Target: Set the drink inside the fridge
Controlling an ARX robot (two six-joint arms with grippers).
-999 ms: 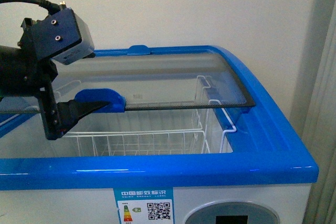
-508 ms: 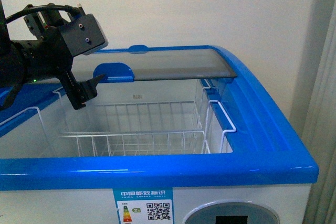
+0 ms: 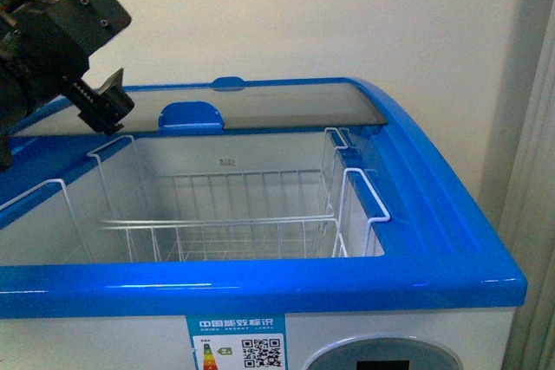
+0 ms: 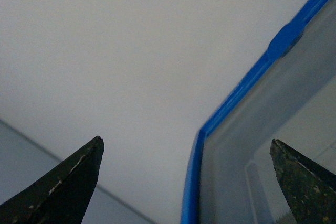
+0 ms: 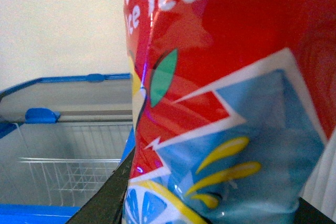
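The fridge [image 3: 451, 240] is a white chest freezer with a blue rim. Its glass lid [image 3: 269, 103] is slid to the back and white wire baskets [image 3: 225, 223] show inside. My left gripper [image 3: 108, 106] is open and empty, raised above the fridge's back left, apart from the lid's blue handle [image 3: 192, 115]. In the left wrist view the gripper [image 4: 186, 177] spans the fridge's blue rim [image 4: 210, 129]. My right gripper [image 5: 210, 203] is shut on the drink [image 5: 226, 93], whose red label with a blue patch and lemon fills the view. The right gripper is out of the front view.
A plain wall stands behind the fridge. A grey curtain or panel [image 3: 533, 171] hangs at its right. The fridge front carries an energy label [image 3: 237, 341] and an oval grey control panel [image 3: 381, 357]. The open fridge [image 5: 52, 145] shows beyond the drink in the right wrist view.
My left gripper slid the glass lid to the back by its blue handle, let go and rose up to the left. The baskets now lie uncovered.
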